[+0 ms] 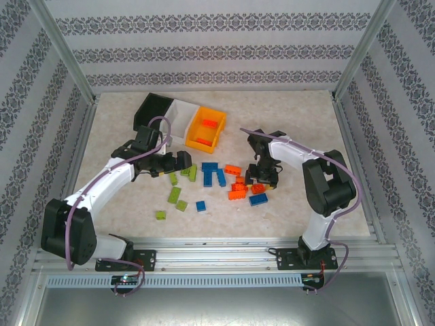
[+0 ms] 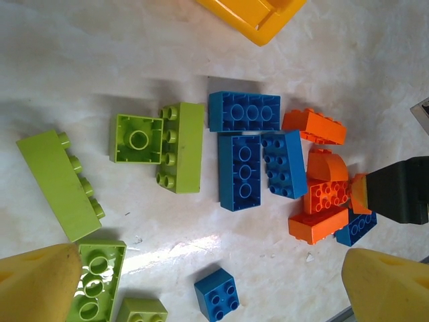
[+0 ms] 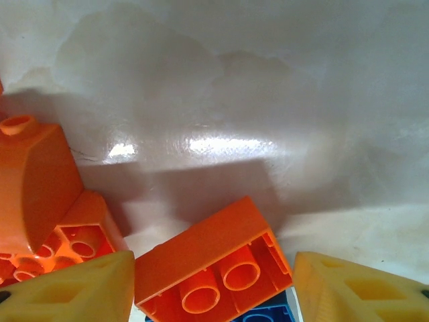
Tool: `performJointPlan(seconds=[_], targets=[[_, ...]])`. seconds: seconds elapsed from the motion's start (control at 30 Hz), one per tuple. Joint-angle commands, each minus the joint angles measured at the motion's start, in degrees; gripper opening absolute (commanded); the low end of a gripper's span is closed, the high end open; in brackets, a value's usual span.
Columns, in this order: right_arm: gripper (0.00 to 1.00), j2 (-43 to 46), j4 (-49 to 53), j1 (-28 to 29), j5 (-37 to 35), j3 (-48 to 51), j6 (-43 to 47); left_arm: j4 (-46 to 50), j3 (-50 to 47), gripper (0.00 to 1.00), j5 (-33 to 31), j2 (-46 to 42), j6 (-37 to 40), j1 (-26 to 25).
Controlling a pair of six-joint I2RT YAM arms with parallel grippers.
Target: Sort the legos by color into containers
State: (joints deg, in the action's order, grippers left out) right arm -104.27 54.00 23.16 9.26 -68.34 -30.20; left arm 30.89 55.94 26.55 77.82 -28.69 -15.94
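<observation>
Orange brick sits ungripped between right tool's fingers, neighbours crowding; left tool gapes wide.

The legos looked like smooth, glossy plastic. The table had a polished, marbled, reflective sheen. The orange-yellow bin seemed plastic; the fingers matt yellow.

Three cameras cover one tabletop of scattered legos.

The fixed overhead camera sits above and behind the arm bases, looking down and forward across the whole table to the containers. The left wrist camera looks steeply down from mid-height on the green, blue and orange bricks. The right wrist camera sits very close over the orange brick cluster, which all three views share.
</observation>
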Motion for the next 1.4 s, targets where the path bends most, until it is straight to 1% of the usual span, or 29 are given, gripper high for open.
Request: performJointPlan(seconds=[0.0, 0.23, 0.3, 0.43, 0.6, 0.7, 0.87, 1.0, 1.2, 1.37], targets=[[0.62, -2.58, -1.13, 0.75, -1.70, 1.00, -0.48, 2.28, -0.64, 1.00, 0.52, -2.03, 1.60, 0.80], [0.57, -4.05, -2.16, 0.68, -2.07, 1.32, -1.15, 2.99, -1.56, 1.00, 0.69, -3.61, 1.55, 1.26], [0.57, -4.45, -2.20, 0.75, -1.64, 1.04, -1.32, 2.74, -2.25, 1.00, 0.70, -4.13, 1.26, 1.19], [0.65, -4.66, -2.37, 1.10, -1.47, 0.49, -1.31, 1.60, -3.74, 1.00, 0.94, -4.82, 0.19, 1.33], [0.66, -4.63, -2.67, 1.18, -1.88, 0.40, -1.27, 1.35, -3.54, 1.00, 1.22, -4.73, -0.19, 1.35], [0.63, -4.96, -2.98, 1.19, -1.55, 0.31, -1.34, 1.54, -3.04, 1.00, 1.14, -4.56, -0.13, 1.33], [0.52, -4.21, -2.92, 1.06, -1.93, 0.31, -1.29, 0.92, -2.77, 1.00, 1.38, -3.92, -0.66, 1.34], [0.49, -1.81, -1.80, 0.26, -2.70, -0.28, -1.26, 0.38, -2.27, 1.00, 1.76, -3.15, -0.93, 1.35], [0.49, 1.46, 1.07, -2.35, -1.53, -5.85, -0.84, -0.22, -0.52, 1.00, 1.97, -1.31, -1.02, 1.40], [0.49, -0.39, 1.95, -3.46, 2.94, -15.04, -2.25, -1.45, 0.13, 1.00, 1.97, -0.38, -1.41, 1.33]])
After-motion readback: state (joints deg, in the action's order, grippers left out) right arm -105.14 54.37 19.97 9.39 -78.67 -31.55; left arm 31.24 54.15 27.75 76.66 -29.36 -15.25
